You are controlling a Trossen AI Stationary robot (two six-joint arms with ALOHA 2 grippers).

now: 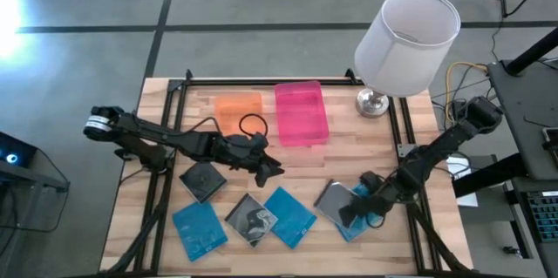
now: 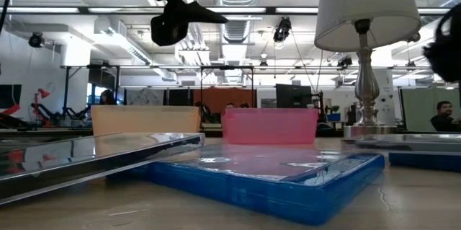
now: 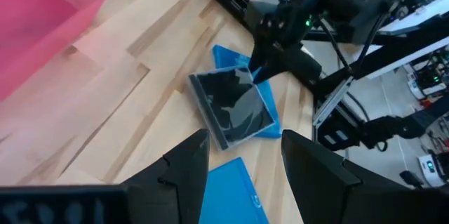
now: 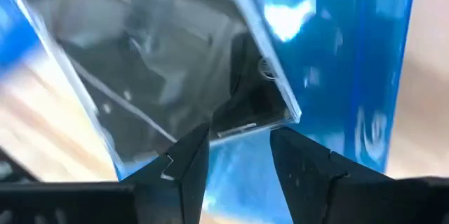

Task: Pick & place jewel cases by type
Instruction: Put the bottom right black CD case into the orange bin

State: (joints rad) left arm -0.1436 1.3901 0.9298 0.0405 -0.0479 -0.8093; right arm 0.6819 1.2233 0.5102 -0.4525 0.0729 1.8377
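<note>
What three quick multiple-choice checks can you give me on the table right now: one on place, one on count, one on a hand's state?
1. Where does the clear square jewel case with grey insert, by the right hand, lie?
A. On a translucent blue jewel case
B. On bare wood alone
C. On a black case

2. How many translucent plastic trays are on the table?
A. One
B. Two
C. Four

3. What state is the left hand in?
A. Open and empty
B. Shut on a blue case
C. Shut on a cable

Answers:
1 A: blue shows under its edges in the high and both wrist views.
2 B: the orange tray and pink tray sit side by side.
3 A: its wrist view shows the fingers apart with nothing between.
</note>
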